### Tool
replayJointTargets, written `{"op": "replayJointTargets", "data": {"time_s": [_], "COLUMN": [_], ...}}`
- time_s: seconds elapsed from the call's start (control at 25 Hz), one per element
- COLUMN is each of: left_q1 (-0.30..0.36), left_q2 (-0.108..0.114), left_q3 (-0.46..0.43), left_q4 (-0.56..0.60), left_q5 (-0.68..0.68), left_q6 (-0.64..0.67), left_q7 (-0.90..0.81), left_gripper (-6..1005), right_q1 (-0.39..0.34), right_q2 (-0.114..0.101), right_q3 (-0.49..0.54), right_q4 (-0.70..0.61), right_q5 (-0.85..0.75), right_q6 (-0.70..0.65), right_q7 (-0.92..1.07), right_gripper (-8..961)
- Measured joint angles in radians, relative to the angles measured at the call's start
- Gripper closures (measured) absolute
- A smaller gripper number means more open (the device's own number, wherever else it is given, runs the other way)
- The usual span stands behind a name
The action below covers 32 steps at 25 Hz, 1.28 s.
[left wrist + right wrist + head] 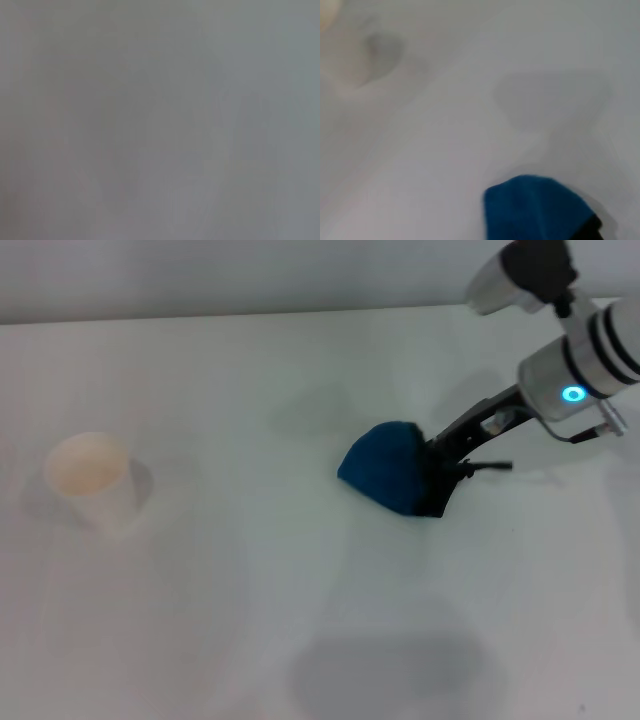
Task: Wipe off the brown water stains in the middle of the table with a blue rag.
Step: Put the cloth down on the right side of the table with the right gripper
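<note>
Blue rag (385, 466) — right hand (437, 478) — mid-table (250, 620)

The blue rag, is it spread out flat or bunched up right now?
Bunched up. The blue rag rises in a rounded mound on the table, pinched at one end by the right gripper.

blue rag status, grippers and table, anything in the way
Right gripper shut on blue rag, pressed to table. Left arm out of view. No stains visible. White paper cup far left, clear of path.
</note>
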Motion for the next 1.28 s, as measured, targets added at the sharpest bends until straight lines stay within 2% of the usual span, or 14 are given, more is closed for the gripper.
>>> {"op": "replayJointTargets", "data": {"time_s": [0.2, 0.32, 0.76, 1.28], "left_q1": [-0.002, -0.005, -0.004, -0.014], "left_q2": [0.001, 0.003, 0.005, 0.005], "left_q3": [0.0, -0.003, -0.006, -0.006], "left_q4": [0.005, 0.006, 0.01, 0.01], "left_q5": [0.0, 0.0, -0.004, -0.006], "left_q6": [0.004, 0.008, 0.01, 0.026], "left_q7": [0.0, 0.001, 0.007, 0.008], "left_gripper": [125, 125, 124, 125], "right_q1": [-0.063, -0.095, -0.159, -0.207], "right_q2": [-0.01, -0.018, -0.042, -0.055], "right_q3": [0.107, 0.136, 0.142, 0.169], "right_q4": [-0.017, -0.018, -0.019, -0.034], "right_q5": [0.0, 0.0, 0.0, -0.006], "right_q6": [-0.065, -0.102, -0.183, -0.194], "right_q7": [-0.001, -0.002, 0.034, 0.052], "right_gripper": [862, 862, 861, 862]}}
